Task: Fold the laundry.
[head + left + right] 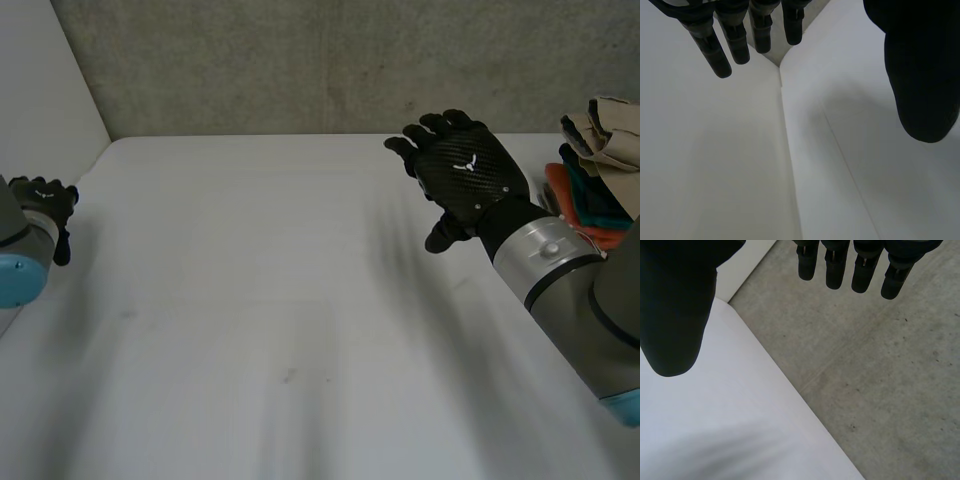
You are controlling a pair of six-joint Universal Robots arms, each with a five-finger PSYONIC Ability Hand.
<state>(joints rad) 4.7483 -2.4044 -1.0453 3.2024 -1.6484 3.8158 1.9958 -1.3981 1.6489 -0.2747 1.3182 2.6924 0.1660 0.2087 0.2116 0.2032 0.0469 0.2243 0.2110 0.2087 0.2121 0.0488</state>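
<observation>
At far right edge of table (280, 320), beside right arm (570, 290), laundry pile (598, 170): beige piece on top, dark teal under it, orange lowest. Neither of 2 hands touches it. Right hand (468, 172) raised above table, near pile; its own wrist view shows fingers (835, 267) straight, thumb (675, 310) spread apart, nothing held. Left hand (45, 208) at table's left edge, well apart from pile; fingers (735, 42) straight, thumb (922, 80) wide, empty. Behind table, concrete wall (320, 60).
</observation>
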